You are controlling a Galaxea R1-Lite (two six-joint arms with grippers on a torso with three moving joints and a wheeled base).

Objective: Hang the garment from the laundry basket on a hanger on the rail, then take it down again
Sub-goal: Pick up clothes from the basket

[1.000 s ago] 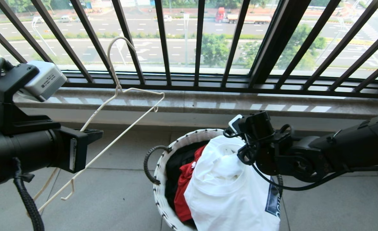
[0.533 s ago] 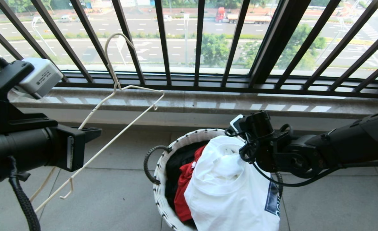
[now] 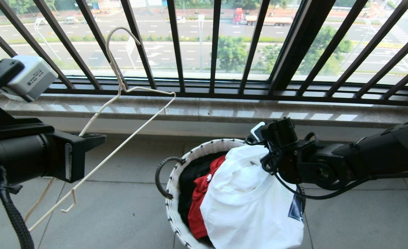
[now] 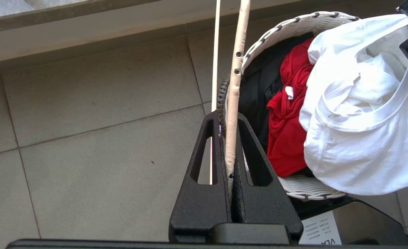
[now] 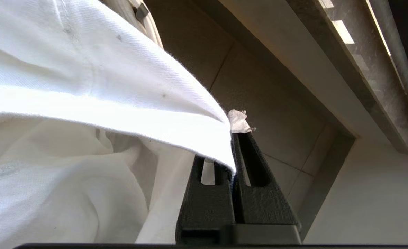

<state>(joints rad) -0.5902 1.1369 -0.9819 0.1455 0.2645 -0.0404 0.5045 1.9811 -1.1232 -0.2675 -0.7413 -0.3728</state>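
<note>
Woven laundry basket (image 3: 176, 193) holds red, seemingly black clothes and the garment (image 3: 248, 207), right claw (image 5: 232, 138) clamped on it.

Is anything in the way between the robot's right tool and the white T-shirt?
Nothing is. The right tool is already pinched shut on the edge of the white T-shirt, which sits on top in the laundry basket, above the red garment.

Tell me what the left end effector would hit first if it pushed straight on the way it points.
Likely the laundry basket. The left end effector, shut on the hanger, aims across the tiled floor at the basket's near rim in its wrist view. Depth is unclear, so it might pass above the rim.
</note>
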